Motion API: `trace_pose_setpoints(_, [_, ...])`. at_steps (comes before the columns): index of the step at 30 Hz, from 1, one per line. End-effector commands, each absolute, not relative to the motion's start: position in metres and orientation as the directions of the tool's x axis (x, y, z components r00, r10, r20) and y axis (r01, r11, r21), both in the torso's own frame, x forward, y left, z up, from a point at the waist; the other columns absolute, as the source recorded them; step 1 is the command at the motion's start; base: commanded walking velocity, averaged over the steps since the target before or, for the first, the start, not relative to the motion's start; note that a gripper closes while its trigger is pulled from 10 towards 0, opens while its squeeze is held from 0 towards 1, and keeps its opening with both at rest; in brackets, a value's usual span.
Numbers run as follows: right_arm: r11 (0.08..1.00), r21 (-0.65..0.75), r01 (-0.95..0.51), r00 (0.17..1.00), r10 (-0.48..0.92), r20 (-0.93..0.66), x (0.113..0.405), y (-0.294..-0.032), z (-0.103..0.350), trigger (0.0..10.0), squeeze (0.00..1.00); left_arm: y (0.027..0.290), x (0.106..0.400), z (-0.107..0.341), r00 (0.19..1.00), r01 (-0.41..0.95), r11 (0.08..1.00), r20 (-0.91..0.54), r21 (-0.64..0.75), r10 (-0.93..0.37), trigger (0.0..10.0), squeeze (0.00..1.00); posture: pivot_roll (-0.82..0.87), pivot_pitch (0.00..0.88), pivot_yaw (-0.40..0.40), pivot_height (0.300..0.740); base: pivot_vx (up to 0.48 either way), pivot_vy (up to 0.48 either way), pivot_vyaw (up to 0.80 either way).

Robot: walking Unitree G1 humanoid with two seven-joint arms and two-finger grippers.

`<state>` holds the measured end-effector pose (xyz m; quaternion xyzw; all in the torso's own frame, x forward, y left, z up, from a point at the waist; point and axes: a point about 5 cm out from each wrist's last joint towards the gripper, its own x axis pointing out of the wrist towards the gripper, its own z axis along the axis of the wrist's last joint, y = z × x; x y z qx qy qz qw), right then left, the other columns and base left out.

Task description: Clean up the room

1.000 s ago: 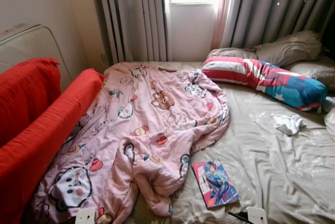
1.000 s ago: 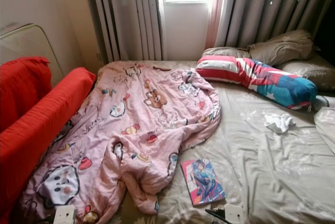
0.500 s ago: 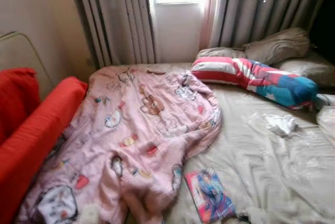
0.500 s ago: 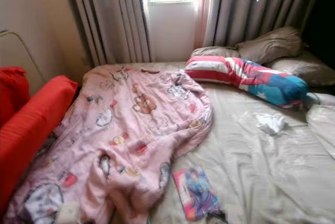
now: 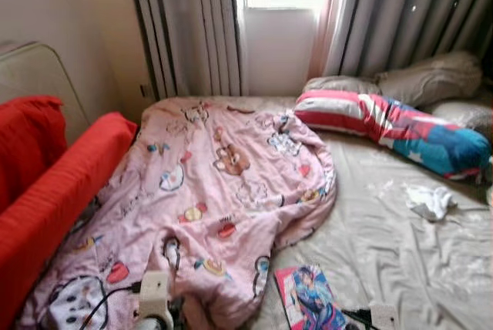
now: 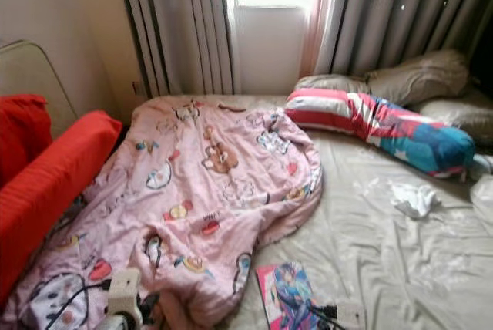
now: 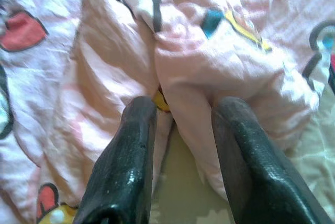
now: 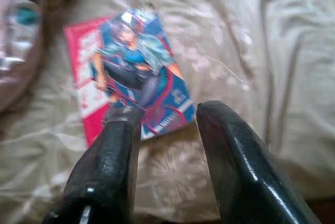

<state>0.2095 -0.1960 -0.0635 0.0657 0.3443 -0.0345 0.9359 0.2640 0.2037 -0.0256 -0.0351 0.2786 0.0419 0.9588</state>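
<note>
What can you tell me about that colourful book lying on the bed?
The book is a thin paperback with a glossy-looking cover: a red border around a blue picture of a cartoon figure. It lies flat, closed and face up on the beige bedsheet, near the foot of the bed, just beside the edge of the pink cartoon quilt. The right gripper hovers over its near corner with its fingers apart, not gripping it.

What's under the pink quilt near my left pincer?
At the pink quilt edge by the left pincer, beige bedsheet shows beneath. A small yellow bit peeks out; everything further under is covered.
</note>
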Motion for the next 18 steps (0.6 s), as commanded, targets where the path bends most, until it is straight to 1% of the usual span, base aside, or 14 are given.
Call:
trace_pose_setpoints(1, [0.988,0.108,0.107,0.787,-0.018,-0.617,0.212,-0.197,-0.06,10.0,0.0,0.208,0.282,-0.006,0.895,-0.102,0.994,-0.441,-0.049,0.07,10.0,0.0,-0.03,0.0,-0.007,0.74,0.0,0.0,0.0])
trace_pose_setpoints(6, [0.987,0.129,0.099,0.821,-0.007,-0.571,0.216,-0.197,-0.056,10.0,0.0,0.199,0.307,0.023,0.958,-0.065,0.997,-0.281,-0.049,0.049,10.0,0.0,-0.04,0.0,-0.011,0.74,0.0,0.0,0.0])
trace_pose_setpoints(9, [0.979,0.133,0.152,0.839,-0.057,-0.541,0.216,-0.2,-0.054,10.0,0.0,0.194,0.312,0.034,0.978,-0.053,0.998,-0.203,-0.045,0.043,10.0,0.0,-0.04,0.0,-0.011,0.74,0.0,0.0,0.0])
trace_pose_setpoints(10, [0.998,-0.016,0.066,0.966,-0.068,-0.251,0.275,-0.192,0.0,10.0,0.0,0.192,0.311,0.036,0.984,-0.049,0.998,-0.173,-0.047,0.04,10.0,0.0,-0.04,0.0,-0.012,0.74,0.0,0.0,0.0])
trace_pose_setpoints(11, [0.999,-0.003,0.038,0.991,-0.038,-0.13,0.299,-0.183,0.027,10.0,0.0,0.19,0.311,0.038,0.987,-0.045,0.998,-0.154,-0.047,0.038,10.0,0.0,-0.04,0.0,-0.013,0.74,0.0,0.0,0.0])
trace_pose_setpoints(12, [1.0,0.016,0.019,0.998,-0.018,-0.061,0.313,-0.177,0.044,10.0,0.0,0.189,0.311,0.039,0.989,-0.043,0.998,-0.143,-0.046,0.036,10.0,0.0,-0.04,0.0,-0.013,0.74,0.0,0.0,0.0])
trace_pose_setpoints(14, [0.999,0.051,0.004,0.999,-0.002,-0.044,0.32,-0.173,0.052,10.0,0.0,0.187,0.311,0.042,0.993,-0.037,0.999,-0.116,-0.038,0.032,10.0,0.0,-0.04,0.003,-0.015,0.74,0.0,0.0,0.0])
trace_pose_setpoints(18, [0.998,0.057,-0.023,0.999,0.024,-0.022,0.322,-0.166,0.055,10.0,0.0,0.187,0.311,0.048,0.996,-0.045,0.999,-0.072,-0.03,0.043,10.0,0.0,-0.04,0.003,-0.018,0.74,0.0,0.0,0.0])
